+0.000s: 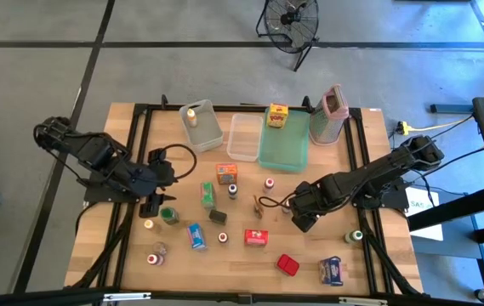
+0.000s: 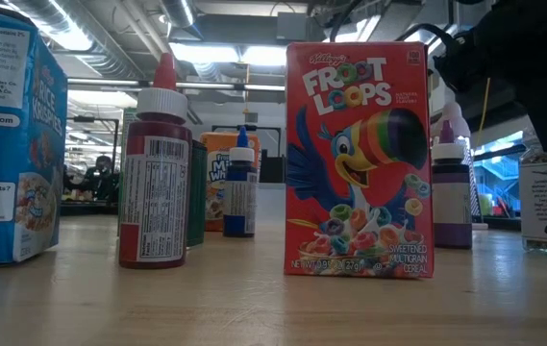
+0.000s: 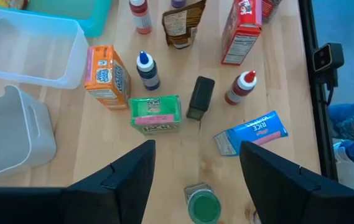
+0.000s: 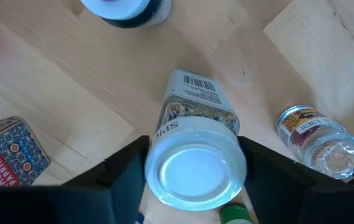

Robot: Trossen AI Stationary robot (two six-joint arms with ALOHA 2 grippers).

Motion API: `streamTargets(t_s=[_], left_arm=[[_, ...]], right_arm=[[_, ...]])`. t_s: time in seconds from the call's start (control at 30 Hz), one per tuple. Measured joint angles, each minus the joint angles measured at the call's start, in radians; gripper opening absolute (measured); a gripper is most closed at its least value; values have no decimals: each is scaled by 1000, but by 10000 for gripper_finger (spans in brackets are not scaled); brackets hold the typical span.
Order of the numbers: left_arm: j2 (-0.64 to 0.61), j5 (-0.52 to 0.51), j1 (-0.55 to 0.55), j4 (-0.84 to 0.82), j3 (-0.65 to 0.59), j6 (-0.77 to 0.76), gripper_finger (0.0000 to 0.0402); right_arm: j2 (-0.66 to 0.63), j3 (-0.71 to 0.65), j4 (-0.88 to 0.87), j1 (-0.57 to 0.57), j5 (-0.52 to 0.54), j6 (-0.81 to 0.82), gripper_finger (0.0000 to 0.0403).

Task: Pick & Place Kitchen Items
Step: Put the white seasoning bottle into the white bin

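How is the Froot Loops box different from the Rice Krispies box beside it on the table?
The Froot Loops box is red, while the Rice Krispies box is blue. The Froot Loops box stands upright; the Rice Krispies box also stands upright. The Froot Loops box carries a toucan picture, whereas the Rice Krispies box shows mostly lettering. Both are small cereal boxes resting on the wooden table.

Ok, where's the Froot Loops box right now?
In the high view, the Froot Loops box sits front-centre on the table, between a red-capped bottle and the right gripper.
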Motion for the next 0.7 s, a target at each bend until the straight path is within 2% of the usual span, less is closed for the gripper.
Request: streamTargets(t_s=[0.1, 0.3, 0.53, 0.7], left_arm=[[0, -13, -21, 0, 0, -20, 230], [0, -48, -73, 0, 0, -68, 229], [0, -83, -147, -3, 0, -123, 228], [0, -98, -185, -3, 0, -138, 230]], right_arm=[[0, 0, -1, 0, 0, 1, 208], [-1, 0, 0, 0, -9, 3, 208], [0, 5, -13, 0, -68, 7, 214], [0, 88, -95, 4, -70, -6, 213]])
